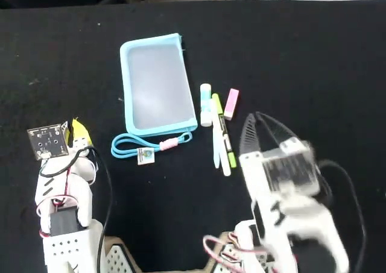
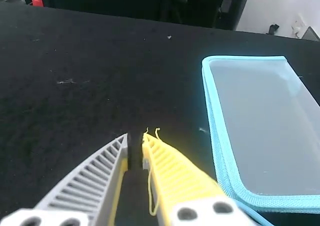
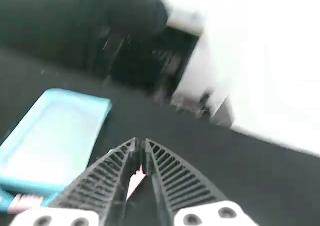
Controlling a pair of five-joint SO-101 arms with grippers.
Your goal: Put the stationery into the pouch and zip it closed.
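From the high view I see the pouch (image 1: 158, 86) lying flat on the black table (image 1: 313, 56), pale blue rim around a clear panel, its blue strap (image 1: 128, 146) looped toward the arms' side; I cannot tell whether the zip is open. The stationery lies in a close row just beside the pouch: a white tube (image 1: 205, 104), a yellow-green marker (image 1: 218, 107), a pink eraser (image 1: 231, 103) and a light blue pen (image 1: 216, 149). The right gripper (image 1: 254, 116) sits just beside that row, on the side away from the pouch, black fingertips drawn together and holding nothing. The left gripper (image 1: 73, 126) sits well apart from the pouch, out past the strap. In the left wrist view its grey and yellow fingers leave a narrow slit between the tips (nothing in it), low over bare table, with the pouch's corner off to one side. In the right wrist view the black tips nearly meet, the pink eraser shows through the gap between the fingers, and the pouch lies beyond.
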